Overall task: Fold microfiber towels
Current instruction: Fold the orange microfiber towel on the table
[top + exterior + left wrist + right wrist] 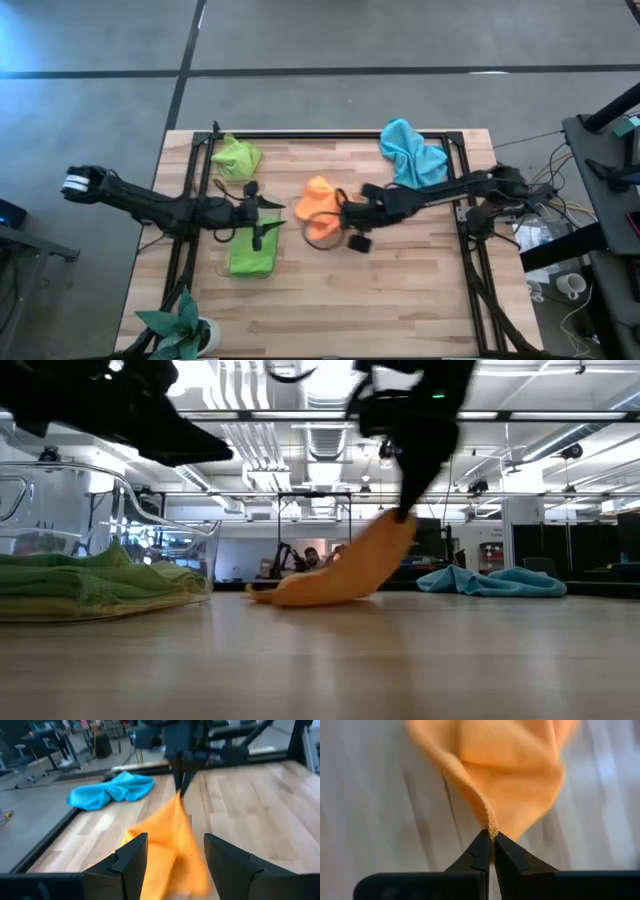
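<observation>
Lifting the orange towel (318, 200) at mid-desk, the right gripper (491, 840) has its fingers clamped on one edge. Left gripper (175, 857) waits nearby, fingers apart. Next, probably: spread it flat for folding.

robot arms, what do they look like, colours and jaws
Both are slim, dark, jointed arms. The left arm carries a white band at its outer end, and the left gripper has two broad, black, wedge-shaped jaws. The right arm is all black, with thin cables near its base; the right gripper has black jaws tapering to points.
</observation>
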